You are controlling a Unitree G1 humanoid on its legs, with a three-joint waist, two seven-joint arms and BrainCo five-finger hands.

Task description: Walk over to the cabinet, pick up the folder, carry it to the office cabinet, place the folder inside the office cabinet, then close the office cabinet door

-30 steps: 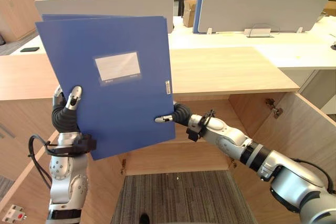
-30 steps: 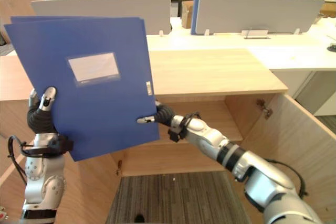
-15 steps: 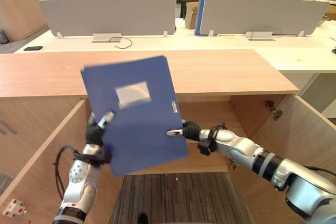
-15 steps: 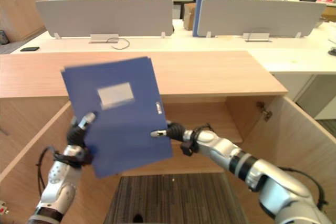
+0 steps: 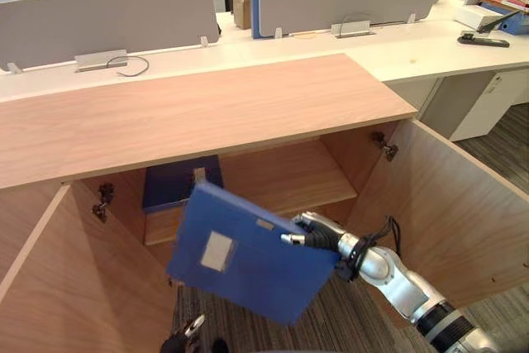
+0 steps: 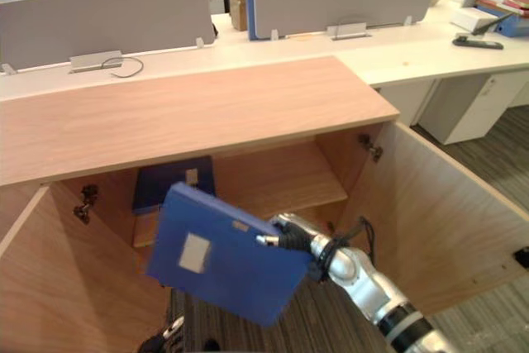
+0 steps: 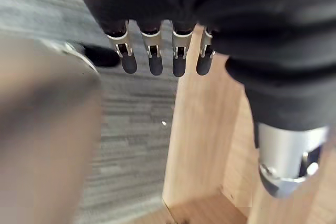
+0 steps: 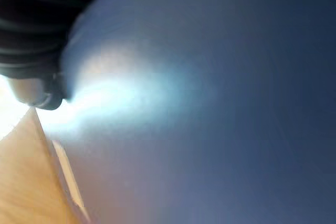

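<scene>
Blue folder (image 5: 248,262) hung tilted before the open office cabinet (image 5: 207,109), just below the front edge of its shelf (image 5: 285,178), pinched at one edge by the right hand (image 5: 324,239). Lower down, the left hand (image 7: 157,56) hung free, fingers straight. Placing step, seemingly; next, slide it onto that shelf.

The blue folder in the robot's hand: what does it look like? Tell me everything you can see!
The folder is blue, flat and rectangular, and looks like smooth plastic. Its front has a pale label and a small strip near one edge. It is closed and tilted in the air, in front of the open cabinet, above the carpet. The right hand pinches one edge. The left hand hangs open below it.
</scene>
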